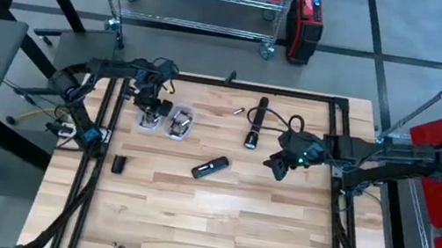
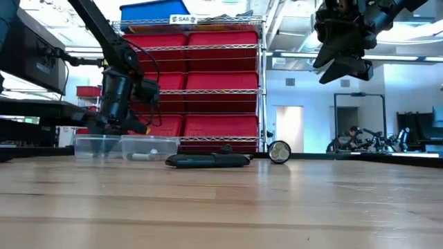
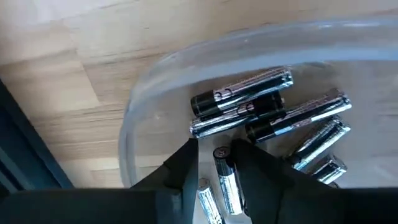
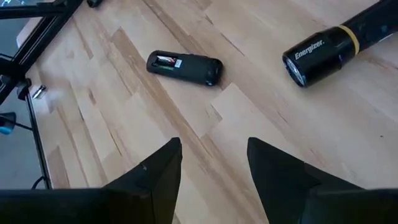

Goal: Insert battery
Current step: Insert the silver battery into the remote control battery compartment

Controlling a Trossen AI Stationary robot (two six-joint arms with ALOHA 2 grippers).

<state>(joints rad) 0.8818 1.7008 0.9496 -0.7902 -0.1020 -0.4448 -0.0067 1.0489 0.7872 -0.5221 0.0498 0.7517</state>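
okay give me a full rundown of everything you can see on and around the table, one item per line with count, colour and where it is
Containers: two, clear plastic, table's far left.
Batteries: several, black and silver, inside the container under the left gripper.
Remote: one, black, compartment open, table centre.
Flashlight: one, black, far centre.
Small cover: one, black, left edge.
Shelving bins: several, red, behind the table.
Left gripper: dark, open, around one battery in the container.
Right gripper: dark, open, raised right of the remote.

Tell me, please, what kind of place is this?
Probably a robotics lab or workshop. A wire shelving rack loaded with red bins stands behind the wooden table, and a black metal frame edges that table.
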